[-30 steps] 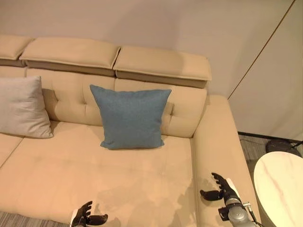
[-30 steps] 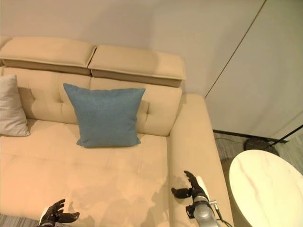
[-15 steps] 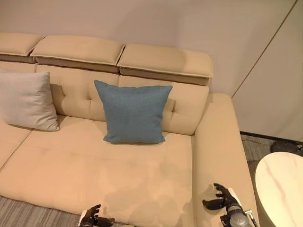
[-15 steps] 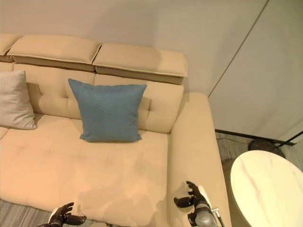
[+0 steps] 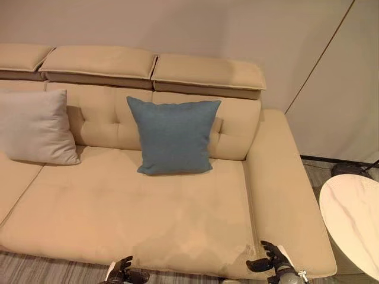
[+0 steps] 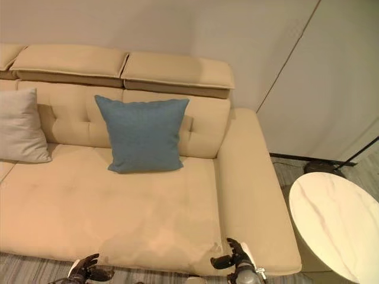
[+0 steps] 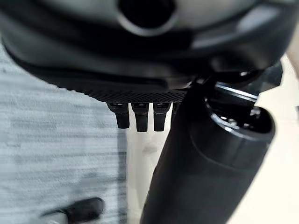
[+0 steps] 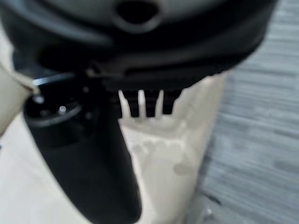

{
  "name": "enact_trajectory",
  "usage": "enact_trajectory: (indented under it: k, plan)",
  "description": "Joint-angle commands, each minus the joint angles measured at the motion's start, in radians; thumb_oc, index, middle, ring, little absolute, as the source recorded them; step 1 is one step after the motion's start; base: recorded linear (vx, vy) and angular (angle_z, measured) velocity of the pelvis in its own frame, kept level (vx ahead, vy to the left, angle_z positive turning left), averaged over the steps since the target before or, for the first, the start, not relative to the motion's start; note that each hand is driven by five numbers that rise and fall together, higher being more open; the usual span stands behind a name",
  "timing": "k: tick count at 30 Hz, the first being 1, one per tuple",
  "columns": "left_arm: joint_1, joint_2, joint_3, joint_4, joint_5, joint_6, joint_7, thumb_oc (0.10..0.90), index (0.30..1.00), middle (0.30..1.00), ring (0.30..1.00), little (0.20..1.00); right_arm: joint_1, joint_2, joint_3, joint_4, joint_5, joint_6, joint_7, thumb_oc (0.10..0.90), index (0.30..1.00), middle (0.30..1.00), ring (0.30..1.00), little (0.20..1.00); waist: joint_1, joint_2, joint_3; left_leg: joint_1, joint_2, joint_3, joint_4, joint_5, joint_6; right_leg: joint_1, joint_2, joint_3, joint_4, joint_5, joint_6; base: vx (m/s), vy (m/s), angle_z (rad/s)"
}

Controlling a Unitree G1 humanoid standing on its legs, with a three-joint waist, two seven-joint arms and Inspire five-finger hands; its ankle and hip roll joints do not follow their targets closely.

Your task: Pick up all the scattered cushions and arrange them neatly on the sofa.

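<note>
A wide beige leather sofa is seen from above, with a square blue fabric cushion propped upright against the backrest near the sofa's right end and a pale grey fabric cushion leaned on the backrest towards its left end. Both of these are judged already placed, and no cushion is seen on the strip of grey carpet along the sofa's front edge, so what remains cannot be told. The left hand is held by the front edge and the right hand over the front right corner, each with fingers relaxed and apart, holding nothing.

Matt sofa, woven blue cushion
</note>
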Motion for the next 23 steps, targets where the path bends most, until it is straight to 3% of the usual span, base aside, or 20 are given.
enact_trajectory:
  k: [1,4,6,8,15,23]
  plan:
    - [-0.022,0.046,0.015,-0.008,0.035,-0.028,0.016,0.8,0.9,0.9,0.9,0.9,-0.091,-0.066,0.021,-0.026,-0.023,-0.013,-0.033,0.8,0.9,0.9,0.9,0.9,0.019,0.019,0.024,-0.04,0.025,-0.089,0.066,-0.085,-0.029,-0.035,0.102,-0.016,0.075,-0.104,0.033,-0.2,0.1,-0.32]
    - [-0.018,0.051,0.014,0.003,0.042,-0.023,0.017,0.8,0.9,0.9,0.9,0.9,-0.092,-0.064,0.026,-0.004,-0.022,-0.015,-0.035,0.8,0.9,0.9,0.9,0.9,0.031,0.03,0.022,-0.05,0.029,-0.078,0.056,-0.065,-0.015,-0.01,0.11,-0.027,0.152,-0.15,0.012,-0.13,0.066,-0.29]
    - [-0.014,0.053,0.018,0.012,0.046,-0.016,0.015,0.8,0.9,0.9,0.9,0.9,-0.085,-0.055,0.021,0.033,-0.015,-0.018,-0.032,0.8,0.9,0.9,0.9,0.9,0.051,0.036,-0.004,-0.054,0.037,-0.065,0.022,-0.041,-0.01,0.069,0.12,-0.042,0.191,-0.213,-0.002,-0.14,0.031,-0.21]
    - [-0.007,0.047,0.015,0.015,0.043,-0.015,0.019,0.8,0.9,0.9,0.9,0.9,-0.078,-0.051,0.017,0.043,-0.016,-0.015,-0.035,0.8,0.9,0.9,0.9,0.9,0.075,0.024,-0.028,-0.065,0.032,-0.044,0.002,-0.03,-0.014,0.13,0.104,-0.075,0.131,-0.215,0.001,-0.06,-0.037,-0.2]
    - [-0.007,0.025,0.002,0.048,0.062,-0.002,0.02,0.8,0.9,0.9,0.9,0.9,-0.064,-0.038,0.005,0.128,-0.003,-0.004,-0.039,0.8,0.9,0.9,0.9,0.9,0.058,0.029,-0.072,-0.026,0.044,-0.033,-0.063,-0.01,-0.024,0.162,0.132,-0.054,0.019,-0.209,0.005,0.02,-0.045,-0.12]
    - [-0.01,0.018,-0.011,0.064,0.086,0.007,0.016,0.8,0.9,0.9,0.9,0.9,-0.046,-0.028,0.001,0.198,-0.019,0.008,-0.042,0.8,0.9,0.9,0.9,0.9,0.051,0.039,-0.075,0.024,0.051,-0.039,-0.111,0.003,-0.032,0.21,0.133,-0.067,-0.009,-0.214,0.005,0.02,-0.013,0.0]
